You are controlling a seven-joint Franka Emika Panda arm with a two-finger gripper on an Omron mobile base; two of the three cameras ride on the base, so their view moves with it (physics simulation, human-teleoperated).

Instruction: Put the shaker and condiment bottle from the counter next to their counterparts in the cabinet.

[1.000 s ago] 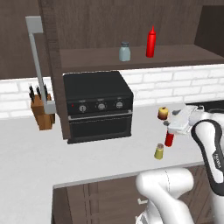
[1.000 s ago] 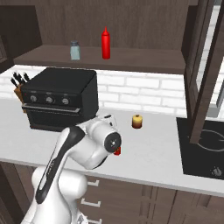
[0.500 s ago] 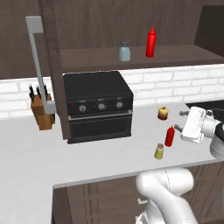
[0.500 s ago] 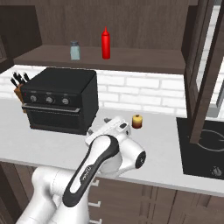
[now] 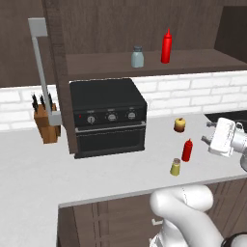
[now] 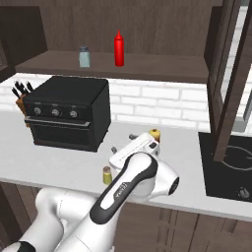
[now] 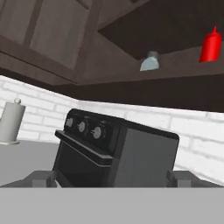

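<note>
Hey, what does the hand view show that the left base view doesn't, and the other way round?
Hand view, not left base: a white paper towel roll on the counter beside the black oven. Left base, not hand: the knife block, yellow shaker, short red bottle and a yellow-and-red lump. Shared: the oven, plus the blue-grey shaker and tall red bottle on the cabinet shelf.

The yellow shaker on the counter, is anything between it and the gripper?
Yes. The condiment bottle stands between the open gripper and the shaker, just up and right of it on the counter.
</note>
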